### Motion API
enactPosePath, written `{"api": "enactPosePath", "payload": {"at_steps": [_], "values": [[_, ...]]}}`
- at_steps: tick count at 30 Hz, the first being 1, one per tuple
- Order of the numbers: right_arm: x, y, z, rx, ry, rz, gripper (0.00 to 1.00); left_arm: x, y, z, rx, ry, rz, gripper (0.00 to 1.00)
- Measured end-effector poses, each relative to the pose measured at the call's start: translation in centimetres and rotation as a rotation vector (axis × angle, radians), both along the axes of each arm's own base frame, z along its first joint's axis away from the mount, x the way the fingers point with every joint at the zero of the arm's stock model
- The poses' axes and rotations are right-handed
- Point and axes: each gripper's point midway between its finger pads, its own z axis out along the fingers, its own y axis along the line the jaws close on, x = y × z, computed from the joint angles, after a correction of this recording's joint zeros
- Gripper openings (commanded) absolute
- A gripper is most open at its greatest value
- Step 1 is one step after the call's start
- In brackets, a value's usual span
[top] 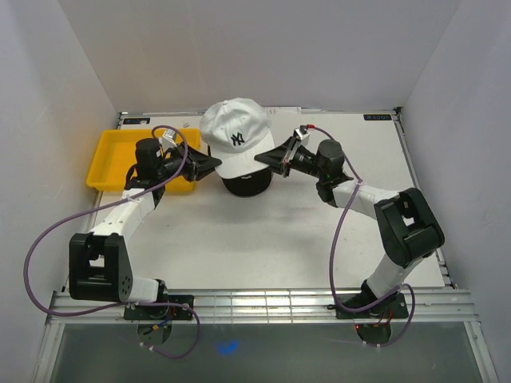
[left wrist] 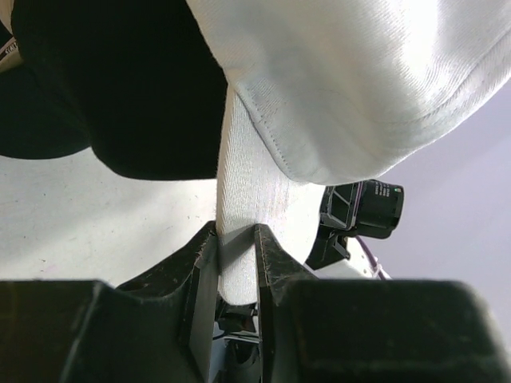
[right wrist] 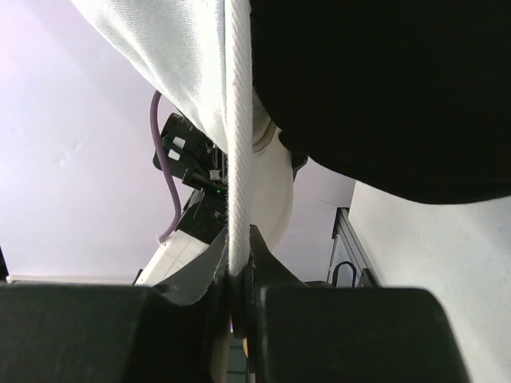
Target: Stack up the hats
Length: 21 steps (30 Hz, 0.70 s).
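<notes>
Hats: white cap (top: 233, 136) raised directly over black cap (top: 246, 185) mid-table (top: 239, 239), contact between them unclear | left gripper (left wrist: 236, 255): clamped on white cap's fabric edge | right gripper (right wrist: 237, 263): pinched tight on opposite edge | yellow tray (top: 108, 152): back left, beside left gripper
</notes>
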Motion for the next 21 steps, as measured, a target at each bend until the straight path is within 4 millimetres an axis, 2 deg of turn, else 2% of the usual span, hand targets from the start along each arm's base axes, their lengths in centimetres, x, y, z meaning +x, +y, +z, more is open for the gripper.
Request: {"api": "enactPosePath", "payload": {"at_steps": [7,14,18,21], "values": [[1.6,0.9,3.3,0.009,-0.033,0.008,0.08,1.8,0.7,2.9,-0.014,-0.043,0.029,0.00],[5.3,2.0,6.4,0.012,-0.058,-0.010,0.08,5.9,1.5,6.1,-0.027,-0.077,0.056,0.00],[6.8,2.4,7.5,0.017,-0.068,-0.020,0.08,7.5,1.8,7.3,-0.030,-0.086,0.059,0.00],[7.5,2.6,7.8,0.016,-0.067,-0.025,0.08,8.3,2.0,7.5,-0.036,-0.078,0.057,0.00]]}}
